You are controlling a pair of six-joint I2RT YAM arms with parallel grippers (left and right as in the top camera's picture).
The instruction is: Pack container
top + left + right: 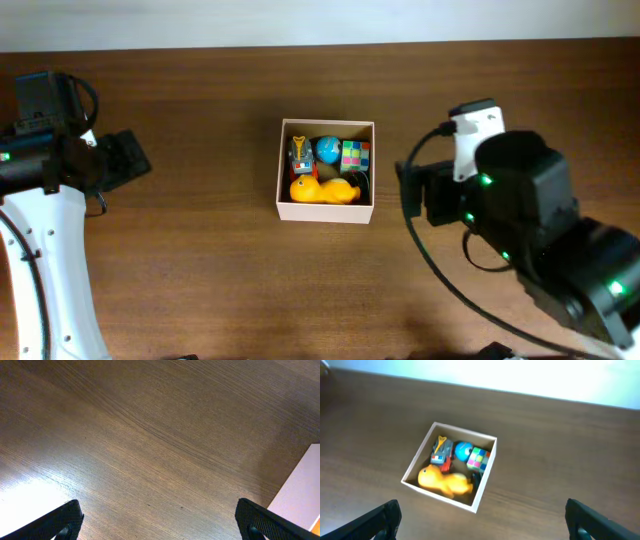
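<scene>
The container (325, 211) is a square white-walled box at the table's middle. Inside lie a yellow duck (323, 190), a small toy car (300, 158), a blue ball (328, 150), a multicoloured cube (355, 156) and a dark item (360, 181). The right wrist view shows the container (415, 467) with the duck (444, 481), ball (462, 450) and cube (478, 458). My left gripper (160, 522) is open and empty over bare table, left of the box; a white wall (300, 495) of the box shows at the right edge. My right gripper (482, 520) is open and empty, right of the box.
The brown wooden table (200, 270) ends at a pale wall along the back (320, 20). The left arm (60, 160) is at the far left and the right arm (520, 210) with its cable at the right.
</scene>
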